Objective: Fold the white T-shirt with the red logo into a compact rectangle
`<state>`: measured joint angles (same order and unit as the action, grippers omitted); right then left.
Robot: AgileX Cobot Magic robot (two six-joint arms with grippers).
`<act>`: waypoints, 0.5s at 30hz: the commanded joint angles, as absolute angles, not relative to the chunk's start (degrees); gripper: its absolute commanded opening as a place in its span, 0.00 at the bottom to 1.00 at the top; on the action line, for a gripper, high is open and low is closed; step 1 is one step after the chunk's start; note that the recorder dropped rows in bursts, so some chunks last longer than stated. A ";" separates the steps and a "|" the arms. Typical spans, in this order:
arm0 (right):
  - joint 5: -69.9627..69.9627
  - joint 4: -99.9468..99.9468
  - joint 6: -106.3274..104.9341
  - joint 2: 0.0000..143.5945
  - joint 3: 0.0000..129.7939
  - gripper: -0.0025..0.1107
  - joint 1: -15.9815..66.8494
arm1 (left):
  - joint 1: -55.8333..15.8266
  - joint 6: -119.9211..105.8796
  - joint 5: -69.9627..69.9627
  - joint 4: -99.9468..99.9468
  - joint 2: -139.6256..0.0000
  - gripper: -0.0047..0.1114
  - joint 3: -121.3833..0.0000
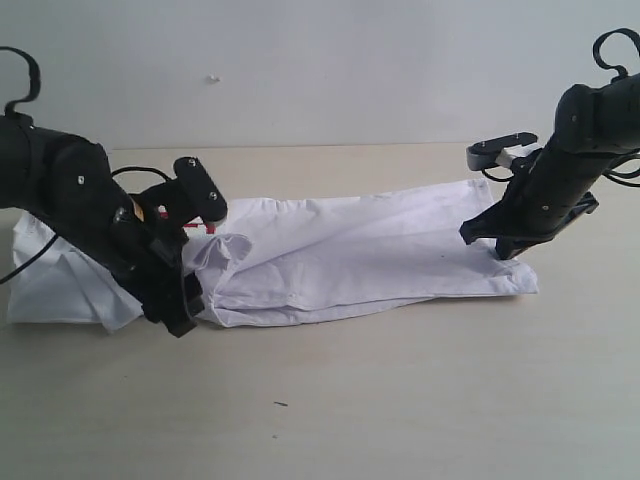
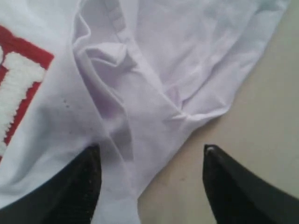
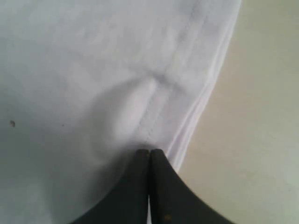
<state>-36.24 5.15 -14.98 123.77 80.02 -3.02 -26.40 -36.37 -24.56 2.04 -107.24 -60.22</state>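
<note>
Honestly, I can read very little: the red logo (image 2: pixel 18 88) shows only as a thick red outline around one fuzzy white stroke, cut off at the picture's edge, so I cannot make out any whole letter or word. It sits on the cloth just beyond one finger (image 2: pixel 79 186) of the left gripper (image 2: pixel 152 149), off to that finger's outer side. That gripper stands partly open and holds nothing. One finger is over the white T-shirt (image 1: pixel 360 250) and the other finger (image 2: pixel 233 186) is over the bare table (image 1: pixel 400 400), with a creased edge of the shirt running between them. In the exterior view the shirt lies flattened and rumpled across the table, stretching from one gripper to the other. The right gripper (image 3: pixel 149 151) is down at the shirt's far end with its fingertips pressed fully together. A stitched hem puckers into a small ridge that runs straight into the tips, so it appears pinched there, with the layered edge and the table just beside.
</note>
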 commanded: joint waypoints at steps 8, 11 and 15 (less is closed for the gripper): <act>-36.35 5.20 -15.34 123.76 79.78 0.02 -2.71 | -26.08 -19.89 -21.01 -20.17 -110.94 0.57 -60.01; -36.35 5.20 -15.34 123.76 79.78 0.02 -2.71 | -26.08 -20.44 -21.01 -20.54 -109.43 0.57 -60.01; -36.57 5.20 -15.34 123.76 79.78 0.02 -2.71 | -26.08 -20.74 -21.22 -23.32 -107.51 0.57 -60.01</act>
<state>-36.24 5.15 -14.98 123.77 80.02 -3.02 -26.19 -20.86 -21.75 -21.30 -109.00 -60.22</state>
